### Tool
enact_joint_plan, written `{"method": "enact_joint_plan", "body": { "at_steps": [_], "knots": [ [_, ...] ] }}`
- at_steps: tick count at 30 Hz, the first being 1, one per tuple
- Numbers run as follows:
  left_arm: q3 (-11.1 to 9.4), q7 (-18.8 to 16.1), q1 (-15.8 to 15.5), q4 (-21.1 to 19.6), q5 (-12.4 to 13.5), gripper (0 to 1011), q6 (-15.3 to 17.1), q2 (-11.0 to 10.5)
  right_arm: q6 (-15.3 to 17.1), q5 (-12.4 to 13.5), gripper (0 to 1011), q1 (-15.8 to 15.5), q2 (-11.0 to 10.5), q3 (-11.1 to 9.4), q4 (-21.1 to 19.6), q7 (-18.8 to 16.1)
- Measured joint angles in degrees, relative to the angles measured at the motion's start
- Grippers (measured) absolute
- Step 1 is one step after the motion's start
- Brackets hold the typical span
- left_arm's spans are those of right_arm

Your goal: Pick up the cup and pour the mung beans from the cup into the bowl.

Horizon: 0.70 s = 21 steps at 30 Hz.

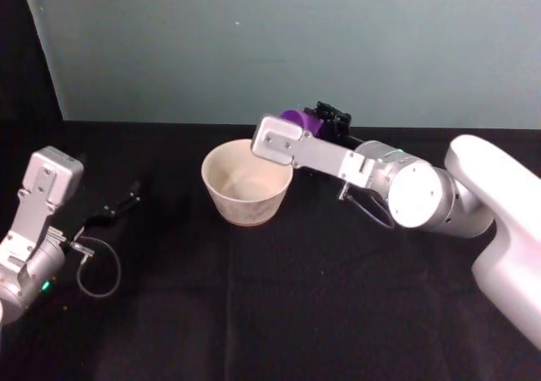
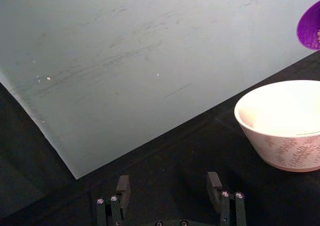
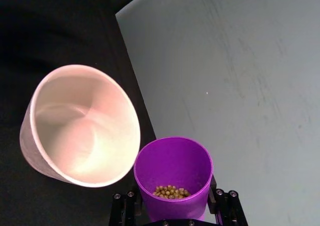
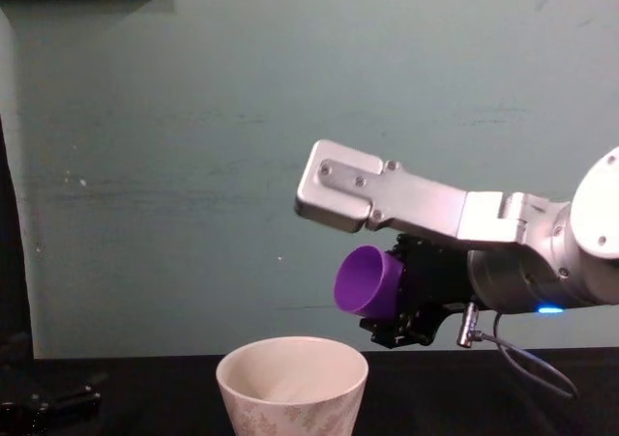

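The cup hangs tipped toward the bowl, just above its far right rim, with the right gripper pinching its sides; the beans lie low inside it; the bowl holds nothing; so the lift looks done and the pour remains; the left gripper, fingers spread, idles far left; no writing is readable.

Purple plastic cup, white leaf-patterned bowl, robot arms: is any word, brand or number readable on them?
No readable text anywhere.
Small purple plastic cup: plain.
Wide white bowl: grey-brown leaf pattern, no letters.
Right gripper, holding the cup raised and tilted by the bowl: no label.
Left gripper, idle on the robot's left: none.
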State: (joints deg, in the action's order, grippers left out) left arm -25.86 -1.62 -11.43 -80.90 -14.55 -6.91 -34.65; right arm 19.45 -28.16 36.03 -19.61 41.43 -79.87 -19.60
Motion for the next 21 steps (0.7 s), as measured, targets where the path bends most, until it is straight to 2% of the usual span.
{"method": "enact_joint_plan", "body": {
  "at_steps": [11, 21],
  "knots": [
    [0.0, 0.0, 0.0, 0.0, 0.0, 1011, 0.0, 0.0, 0.2, -7.9, 726, 2.9, 0.8, 4.6, 1.4, -1.8],
    [0.0, 0.0, 0.0, 0.0, 0.0, 1011, 0.0, 0.0, 0.7, -12.9, 726, 4.3, 1.4, 6.8, 2.2, -3.2]
  ]
}}
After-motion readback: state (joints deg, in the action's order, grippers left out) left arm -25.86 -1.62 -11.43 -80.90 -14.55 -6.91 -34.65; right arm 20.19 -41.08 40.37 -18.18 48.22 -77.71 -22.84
